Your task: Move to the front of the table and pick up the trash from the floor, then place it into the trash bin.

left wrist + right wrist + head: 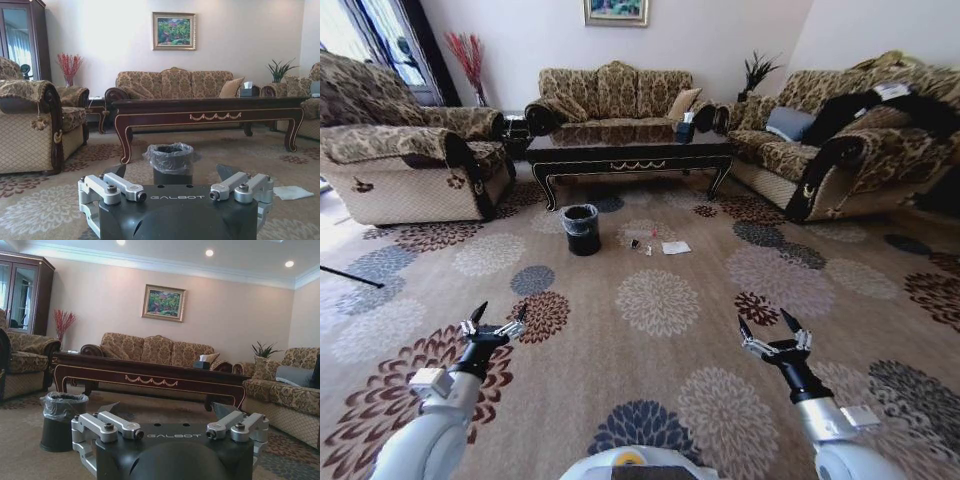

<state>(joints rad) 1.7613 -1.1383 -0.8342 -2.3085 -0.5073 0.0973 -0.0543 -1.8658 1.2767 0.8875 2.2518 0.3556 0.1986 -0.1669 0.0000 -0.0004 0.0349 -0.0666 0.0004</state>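
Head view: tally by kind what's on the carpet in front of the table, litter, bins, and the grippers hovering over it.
White paper square: 1
Small scraps near it: several, too small to count; tallied as 1 cluster
Trash bin: 1
Grippers, both open above the carpet: 2, left gripper and right gripper
Total: 5

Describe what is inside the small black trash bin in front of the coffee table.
The small round black trash bin holds a crinkled grey plastic liner bag folded over its rim. Its interior is hidden: the rim and bag block any view of the bottom, so contents cannot be told.
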